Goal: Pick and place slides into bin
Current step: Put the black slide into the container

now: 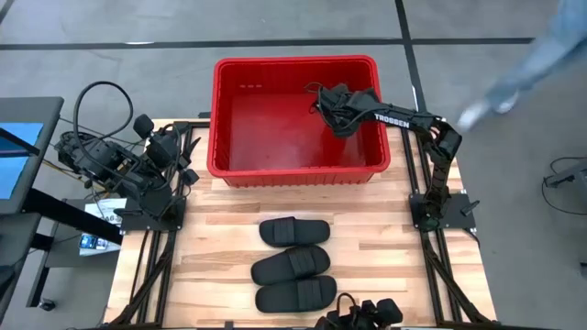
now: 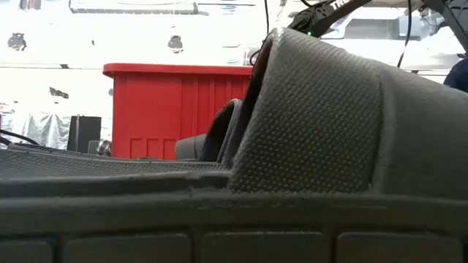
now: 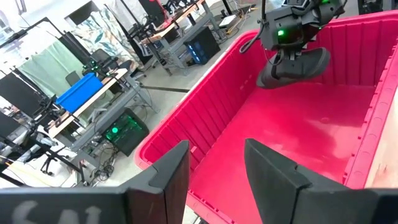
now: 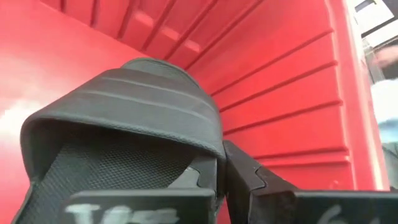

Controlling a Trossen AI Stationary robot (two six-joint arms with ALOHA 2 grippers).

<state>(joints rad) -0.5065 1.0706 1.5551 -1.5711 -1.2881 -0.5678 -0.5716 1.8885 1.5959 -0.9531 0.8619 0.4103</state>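
Observation:
The red bin (image 1: 295, 170) stands at the table's far middle. My right gripper (image 1: 328, 106) reaches over the bin's far right part and is shut on one black slide (image 1: 347, 99), which hangs above the bin floor; the left wrist view also shows it (image 3: 298, 65). Three more slides lie sole-down on the wooden table near the front: one (image 1: 293, 231), a second (image 1: 291, 266) and a third (image 1: 295, 293). The nearest slide (image 2: 314, 109) fills the low view. My left gripper (image 3: 217, 180) is open and empty at the bin's left side, by its rim. My right gripper (image 4: 224, 177) pinches the slide's wide strap at its edge (image 4: 208, 146), one finger (image 4: 199, 180) under the strap and one finger (image 4: 252, 177) outside it. The slide is lifted clear, tilted, inside the bin near its right wall.
The left arm sits folded at the table's left edge (image 1: 138, 170) among cables. The right arm's base (image 1: 440, 206) stands at the table's right edge. A blurred person (image 1: 523, 69) passes beyond the far right corner. Bare wood lies between the bin and the three slides.

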